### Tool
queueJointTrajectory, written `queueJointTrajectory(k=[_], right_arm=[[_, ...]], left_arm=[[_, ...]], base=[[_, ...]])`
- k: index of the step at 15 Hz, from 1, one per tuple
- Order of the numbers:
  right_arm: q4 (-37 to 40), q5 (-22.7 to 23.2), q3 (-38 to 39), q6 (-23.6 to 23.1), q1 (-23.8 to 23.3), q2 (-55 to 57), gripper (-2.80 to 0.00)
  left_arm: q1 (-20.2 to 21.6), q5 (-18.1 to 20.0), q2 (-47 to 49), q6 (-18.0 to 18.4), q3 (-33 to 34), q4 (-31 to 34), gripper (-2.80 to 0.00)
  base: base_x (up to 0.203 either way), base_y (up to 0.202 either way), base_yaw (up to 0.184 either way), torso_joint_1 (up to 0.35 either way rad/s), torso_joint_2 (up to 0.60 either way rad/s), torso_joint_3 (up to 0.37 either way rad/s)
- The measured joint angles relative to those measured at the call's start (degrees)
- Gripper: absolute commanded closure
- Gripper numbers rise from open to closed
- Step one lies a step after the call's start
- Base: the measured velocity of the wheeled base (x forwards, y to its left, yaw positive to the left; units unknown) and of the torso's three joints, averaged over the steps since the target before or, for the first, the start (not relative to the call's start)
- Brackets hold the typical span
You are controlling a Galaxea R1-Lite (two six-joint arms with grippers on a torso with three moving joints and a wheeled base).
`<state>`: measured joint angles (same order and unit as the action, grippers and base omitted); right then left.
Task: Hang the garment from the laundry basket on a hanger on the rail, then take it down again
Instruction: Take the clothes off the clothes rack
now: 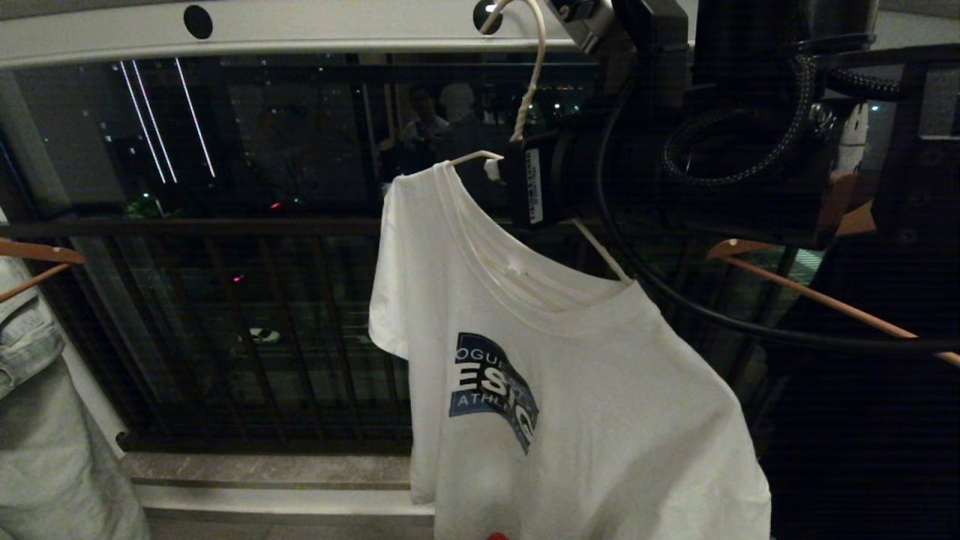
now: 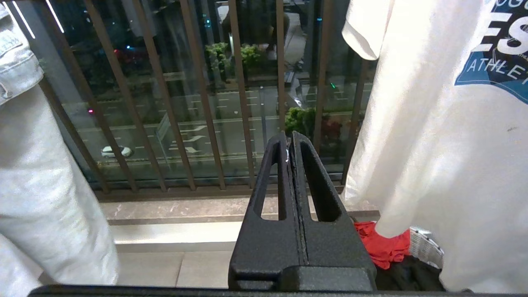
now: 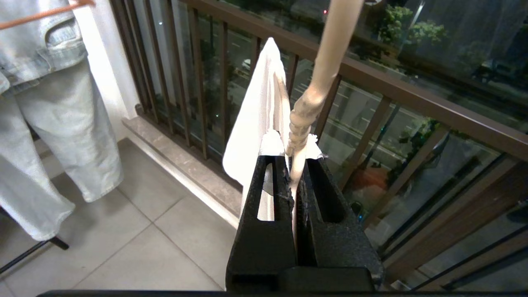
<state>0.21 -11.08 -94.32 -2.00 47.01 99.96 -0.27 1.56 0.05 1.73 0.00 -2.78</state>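
Note:
The garment (image 1: 570, 390), a white T-shirt with a blue chest graphic, hangs on the thin white wire hanger (image 1: 534, 75). The hanger's hook reaches up to a round black hole in the pale grey rail (image 1: 315, 30). My right gripper (image 1: 501, 166) is up at the shirt's collar, shut on the hanger's twisted neck (image 3: 307, 111), which runs between its fingers (image 3: 293, 161). My left gripper (image 2: 291, 138) is parked low beside the shirt's hem (image 2: 445, 144), shut and empty. The laundry basket (image 2: 425, 247) shows only as a bit of woven rim below the shirt.
Red cloth (image 2: 381, 245) and dark cloth lie in the basket. Pale jeans (image 1: 37, 390) hang on a wooden hanger at the left. Another wooden hanger (image 1: 817, 296) with a black garment (image 1: 862, 420) hangs at the right. The dark brown balustrade (image 1: 225, 225) stands right behind.

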Motion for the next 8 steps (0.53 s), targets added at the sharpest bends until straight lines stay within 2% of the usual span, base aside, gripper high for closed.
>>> queueJointTrajectory(k=[8], right_arm=[[0.01,-0.53,0.00,-1.33,1.76,-1.45,0.00]], left_arm=[[0.00,0.01,0.00,0.02,0.00,0.00,0.00]], base=[[0.000,0.000,0.000,0.000,0.00,0.000]])
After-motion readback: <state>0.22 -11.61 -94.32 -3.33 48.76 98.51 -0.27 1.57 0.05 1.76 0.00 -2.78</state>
